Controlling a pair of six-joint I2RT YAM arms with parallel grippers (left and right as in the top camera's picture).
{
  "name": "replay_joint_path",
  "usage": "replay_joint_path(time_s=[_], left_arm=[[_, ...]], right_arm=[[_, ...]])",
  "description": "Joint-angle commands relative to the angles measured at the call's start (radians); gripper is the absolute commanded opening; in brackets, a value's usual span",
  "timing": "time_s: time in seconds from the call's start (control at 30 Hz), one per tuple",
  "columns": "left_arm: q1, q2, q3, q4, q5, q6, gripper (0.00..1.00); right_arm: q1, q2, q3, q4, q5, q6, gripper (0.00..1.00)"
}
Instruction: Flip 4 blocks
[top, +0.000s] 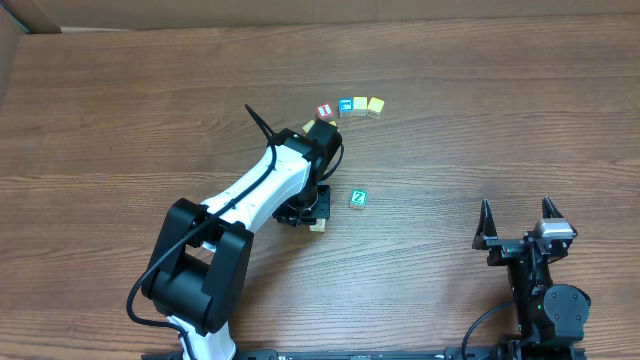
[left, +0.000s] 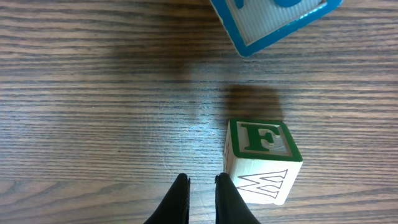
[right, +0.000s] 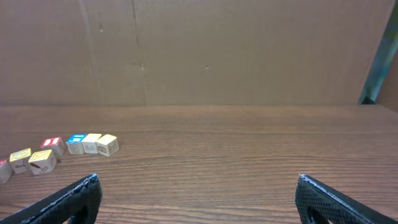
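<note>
A cream block (left: 262, 160) with a W on top and a green F on its far side stands on the table, just right of my left gripper (left: 201, 180). That gripper is shut with nothing between its fingers; its right finger (left: 229, 198) is beside the block's lower left corner. A teal block (left: 273, 18) lies farther ahead; from overhead it shows a white Z (top: 358, 198). In the overhead view the left gripper (top: 305, 214) hangs over the cream block (top: 318, 225). My right gripper (top: 517, 215) stands open and empty at the near right.
A row of small blocks lies at the back: a red one (top: 325, 110), a blue one (top: 346, 106) and two yellow ones (top: 368, 105). The right wrist view shows that row (right: 76, 143) far to the left. A cardboard wall (right: 199, 50) closes the table's far side.
</note>
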Motion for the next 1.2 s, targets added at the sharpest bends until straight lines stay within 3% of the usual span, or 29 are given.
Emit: replay_joint_path(time_s=[0.0,0.4,0.6,0.63,0.77,0.83,1.17], left_arm=[[-0.002,-0.013,-0.006,0.001,0.016,-0.018,0.08],[0.026,-0.013,0.005,0.037,-0.090,-0.018,0.04],[0.075,-0.013,0.126,0.022,-0.064,-0.015,0.05],[0.079,-0.013,0.150,0.023,-0.052,-0.017,0.09],[0.082,-0.013,0.192,0.095,0.016,-0.048,0.47],[0.076,-0.011,0.191,0.139,0.020,-0.068,0.55],[0.063,-0.006,0.191,0.173,-0.016,-0.105,0.63]], right_arm=[[0.005,-0.007,-0.010,0.006,-0.002,-0.003,1.00],[0.005,-0.007,-0.010,0.006,-0.002,-0.003,1.00],[0.005,-0.007,-0.010,0.006,-0.002,-0.003,1.00],[0.005,-0.007,-0.010,0.006,-0.002,-0.003,1.00],[0.005,-0.007,-0.010,0.006,-0.002,-0.003,1.00],[0.005,-0.007,-0.010,0.005,-0.002,-0.003,1.00],[0.005,-0.007,-0.010,0.006,-0.002,-0.003,1.00]])
